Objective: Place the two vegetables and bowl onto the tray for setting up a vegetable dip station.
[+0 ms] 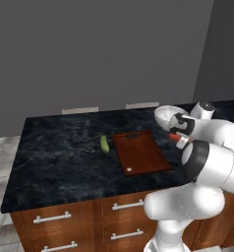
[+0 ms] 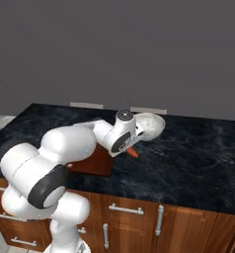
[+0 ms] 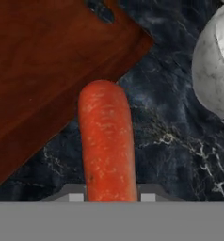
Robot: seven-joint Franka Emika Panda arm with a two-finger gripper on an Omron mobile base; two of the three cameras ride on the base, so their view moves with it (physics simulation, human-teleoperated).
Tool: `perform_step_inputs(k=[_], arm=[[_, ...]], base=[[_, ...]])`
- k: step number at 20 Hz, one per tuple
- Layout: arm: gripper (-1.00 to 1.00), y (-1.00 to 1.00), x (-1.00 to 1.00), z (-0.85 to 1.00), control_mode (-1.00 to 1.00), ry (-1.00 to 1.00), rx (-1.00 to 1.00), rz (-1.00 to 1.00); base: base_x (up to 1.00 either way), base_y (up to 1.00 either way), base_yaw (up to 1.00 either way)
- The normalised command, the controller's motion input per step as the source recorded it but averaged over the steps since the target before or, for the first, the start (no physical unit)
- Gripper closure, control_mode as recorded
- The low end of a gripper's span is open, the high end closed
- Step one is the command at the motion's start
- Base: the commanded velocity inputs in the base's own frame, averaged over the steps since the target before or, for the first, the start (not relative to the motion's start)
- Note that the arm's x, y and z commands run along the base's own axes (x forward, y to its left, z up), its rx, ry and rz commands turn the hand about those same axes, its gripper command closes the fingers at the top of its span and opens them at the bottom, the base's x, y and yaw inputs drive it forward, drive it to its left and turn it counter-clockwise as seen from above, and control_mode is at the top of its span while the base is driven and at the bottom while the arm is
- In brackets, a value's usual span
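Orange carrot (image 3: 107,141) sits pinched between the end effector (image 3: 111,196) fingers, long axis pointing toward twelve in the hand view; wooden tray (image 3: 48,61) lies at ten o'clock, bowl (image 3: 215,66) at two, above the counter (image 3: 175,150).

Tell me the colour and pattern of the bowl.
The bowl is white with grey marbled veining, clearest in the hand view.

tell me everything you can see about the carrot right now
The carrot is a short orange-red piece with a smooth, faintly speckled skin and a rounded end pointing away from the hand. It sits between the hand's two fingers, which close on its near end. Below it is dark marbled counter, with the wooden tray close on one side and the white bowl on the other. Whether it is lifted cannot be told.
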Motion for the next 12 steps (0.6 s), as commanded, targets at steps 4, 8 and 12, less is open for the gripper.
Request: perform_step_inputs(k=[4,8,12], arm=[[1.0,0.73,-0.5,0.27,-1.0,0.0,-0.16,0.21],[1.0,0.77,0.0,0.23,-1.0,0.0,-0.09,0.22],[1.0,0.63,0.15,0.26,-1.0,0.0,-0.03,0.18]], base=[[0.0,0.0,0.0],[0.0,0.0,0.0],[0.0,0.0,0.0]])
